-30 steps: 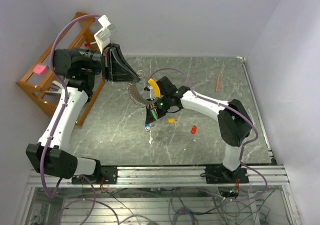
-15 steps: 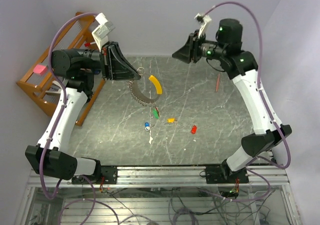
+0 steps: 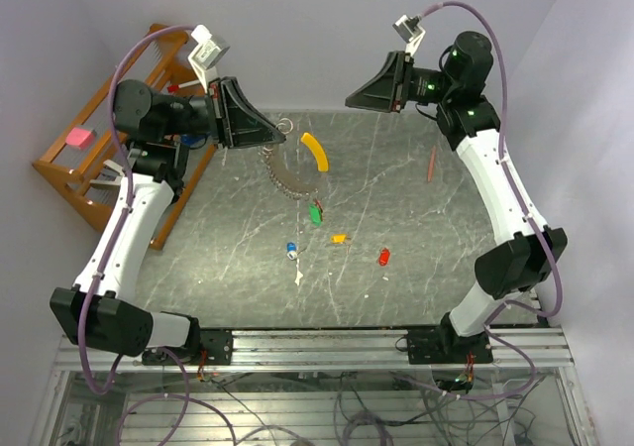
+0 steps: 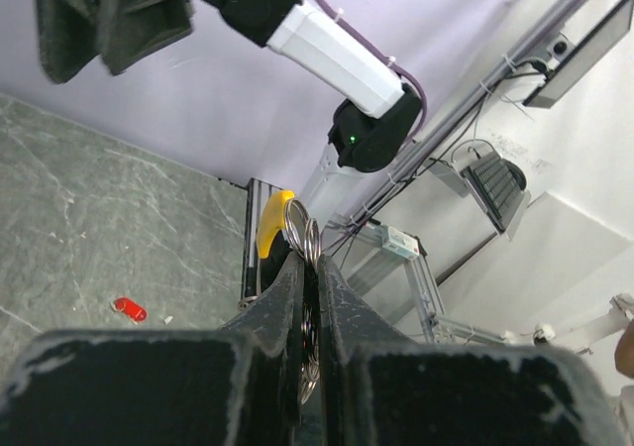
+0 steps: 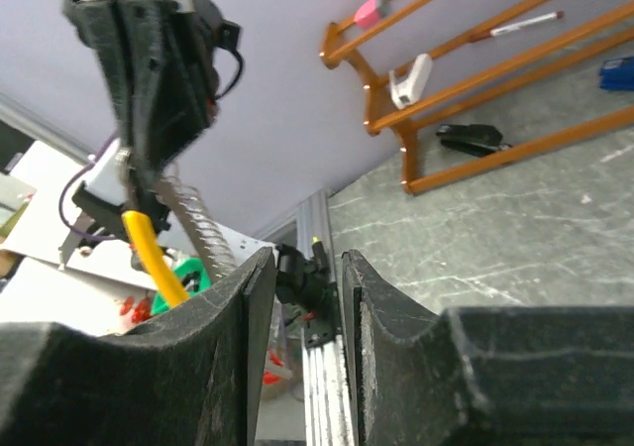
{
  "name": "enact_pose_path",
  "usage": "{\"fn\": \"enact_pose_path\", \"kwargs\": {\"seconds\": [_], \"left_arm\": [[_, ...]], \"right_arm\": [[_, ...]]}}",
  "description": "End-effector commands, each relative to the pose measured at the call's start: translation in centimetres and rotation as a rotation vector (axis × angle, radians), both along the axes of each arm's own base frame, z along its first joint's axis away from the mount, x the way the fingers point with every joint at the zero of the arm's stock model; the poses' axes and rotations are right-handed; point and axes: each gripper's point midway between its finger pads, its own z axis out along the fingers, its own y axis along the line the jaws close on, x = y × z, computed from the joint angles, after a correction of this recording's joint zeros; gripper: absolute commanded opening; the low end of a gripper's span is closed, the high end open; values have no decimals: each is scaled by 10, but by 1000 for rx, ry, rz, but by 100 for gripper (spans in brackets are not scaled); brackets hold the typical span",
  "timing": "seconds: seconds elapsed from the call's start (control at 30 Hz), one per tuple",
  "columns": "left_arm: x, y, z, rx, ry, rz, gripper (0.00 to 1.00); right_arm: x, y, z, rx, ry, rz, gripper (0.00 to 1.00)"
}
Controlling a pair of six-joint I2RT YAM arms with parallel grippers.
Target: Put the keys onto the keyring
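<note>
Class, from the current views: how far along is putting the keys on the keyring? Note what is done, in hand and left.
Done: the green key seems to hang from the keyring. In hand: the left tool grips the keyring aloft; the right tool is raised, empty. Left: the blue key, orange key and red key lie loose on the table.

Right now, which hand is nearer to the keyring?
Left. The left hand grips the keyring by its small top ring, with the rest dangling below. The right hand is raised well apart, off to the keyring's right.
</note>
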Motion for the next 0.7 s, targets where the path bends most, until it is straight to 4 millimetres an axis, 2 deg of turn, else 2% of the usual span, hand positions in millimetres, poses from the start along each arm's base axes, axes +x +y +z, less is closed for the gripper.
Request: {"fn": "enact_pose_path", "kwargs": {"seconds": [0.0, 0.2, 0.27, 0.43, 0.47, 0.5, 0.67], "left_arm": [[25, -5, -23, 32, 146, 75, 7], [33, -6, -42, 65, 216, 96, 7], [29, -8, -44, 61, 232, 79, 7], [17, -11, -43, 66, 224, 35, 7], [13, -12, -41, 66, 216, 20, 7], [10, -13, -39, 64, 207, 4, 7], [-5, -15, -33, 68, 180, -57, 7]], "right_arm": [[-25, 7, 33, 20, -101, 88, 33], [-34, 24, 48, 13, -131, 129, 31], [-38, 37, 41, 4, -114, 164, 30], [-48, 77, 8, -74, -78, 224, 30], [-46, 79, 2, -95, -89, 223, 32], [-54, 87, -3, -110, -90, 250, 33], [-63, 85, -13, -132, -93, 264, 36]]}}
